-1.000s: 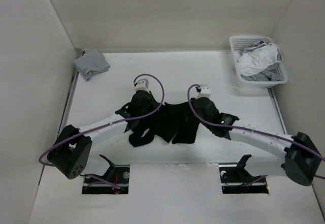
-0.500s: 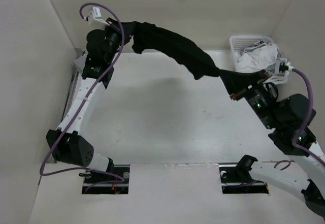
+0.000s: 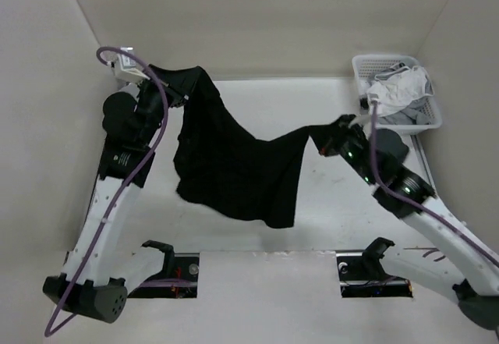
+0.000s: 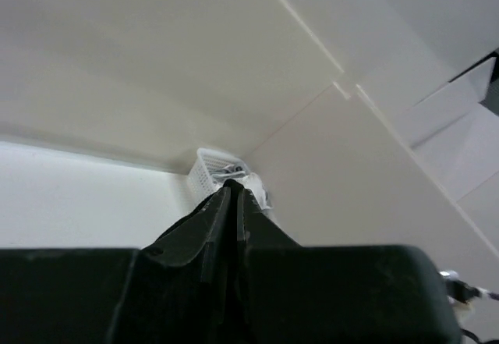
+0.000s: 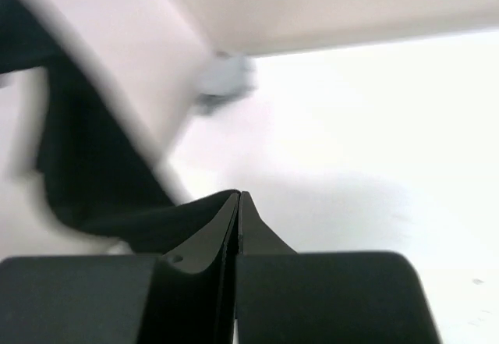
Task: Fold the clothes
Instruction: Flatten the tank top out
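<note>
The clothes (image 3: 234, 164), one large black garment, hang spread in the air between my two arms, the lower hem drooping toward the white table (image 3: 327, 219). My left gripper (image 3: 168, 83) is shut on the upper left corner, high at the back left. My right gripper (image 3: 327, 137) is shut on the other corner, lower and to the right. In the left wrist view the fingers (image 4: 222, 211) are pressed together. In the right wrist view the gripper (image 5: 238, 200) is shut, with black fabric (image 5: 78, 172) trailing off to the left.
A white basket (image 3: 362, 67) holding white and grey clothes (image 3: 398, 86) stands at the back right, and its rim shows in the left wrist view (image 4: 207, 164). A small grey cloth (image 5: 224, 79) lies blurred at the far corner. White walls enclose the table.
The garment went from a bunch on the table, up into a taut high band, and now hangs opened out. The right gripper has come down and inward; the left stays high.
</note>
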Available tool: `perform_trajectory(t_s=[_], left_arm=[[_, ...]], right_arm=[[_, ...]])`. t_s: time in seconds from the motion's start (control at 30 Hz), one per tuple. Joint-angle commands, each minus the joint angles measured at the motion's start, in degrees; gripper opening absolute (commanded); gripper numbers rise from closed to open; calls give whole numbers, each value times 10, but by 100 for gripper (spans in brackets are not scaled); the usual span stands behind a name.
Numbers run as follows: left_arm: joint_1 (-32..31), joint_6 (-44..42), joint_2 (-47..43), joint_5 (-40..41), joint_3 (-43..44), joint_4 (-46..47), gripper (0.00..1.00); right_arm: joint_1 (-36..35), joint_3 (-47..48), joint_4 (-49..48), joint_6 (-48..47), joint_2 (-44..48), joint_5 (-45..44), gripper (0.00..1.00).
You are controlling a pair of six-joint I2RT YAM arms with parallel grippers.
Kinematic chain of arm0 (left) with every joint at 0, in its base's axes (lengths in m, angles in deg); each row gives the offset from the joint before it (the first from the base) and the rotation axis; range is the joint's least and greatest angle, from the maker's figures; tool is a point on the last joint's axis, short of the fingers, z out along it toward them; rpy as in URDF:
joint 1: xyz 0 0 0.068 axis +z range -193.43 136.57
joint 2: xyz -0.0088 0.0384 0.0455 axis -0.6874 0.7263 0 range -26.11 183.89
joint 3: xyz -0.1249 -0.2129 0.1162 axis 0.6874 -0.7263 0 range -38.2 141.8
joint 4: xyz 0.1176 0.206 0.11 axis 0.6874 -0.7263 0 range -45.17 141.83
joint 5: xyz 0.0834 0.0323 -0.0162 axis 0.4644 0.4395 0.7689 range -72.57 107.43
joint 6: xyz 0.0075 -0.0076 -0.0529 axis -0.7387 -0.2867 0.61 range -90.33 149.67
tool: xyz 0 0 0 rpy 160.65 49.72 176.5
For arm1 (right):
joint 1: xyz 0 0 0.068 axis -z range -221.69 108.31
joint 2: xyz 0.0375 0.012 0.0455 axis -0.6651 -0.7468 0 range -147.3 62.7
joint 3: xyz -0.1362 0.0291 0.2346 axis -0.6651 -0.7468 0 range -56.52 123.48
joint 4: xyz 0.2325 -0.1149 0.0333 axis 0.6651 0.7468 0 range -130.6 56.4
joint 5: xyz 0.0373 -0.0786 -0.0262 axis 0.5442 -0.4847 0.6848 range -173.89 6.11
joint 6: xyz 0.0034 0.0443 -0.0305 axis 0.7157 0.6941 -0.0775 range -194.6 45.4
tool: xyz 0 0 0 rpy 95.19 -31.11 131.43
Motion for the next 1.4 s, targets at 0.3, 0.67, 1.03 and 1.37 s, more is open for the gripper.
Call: perform_trajectory(t_s=[0.3,0.67,1.03,1.37], left_arm=[[-6,-137,528,131,336,-133,45],[-28,-113,203,307,-200,20,32],[27,-114,186,316,-339,0,39],[58,-119,211,317,-369,19,43]], right_arm=[[269,10,-190,134,-422,166,44],[83,-202,-172,84,-252,44,0],[-40,-313,-217,118,-188,6,18],[-50,-335,-261,120,-204,23,19]])
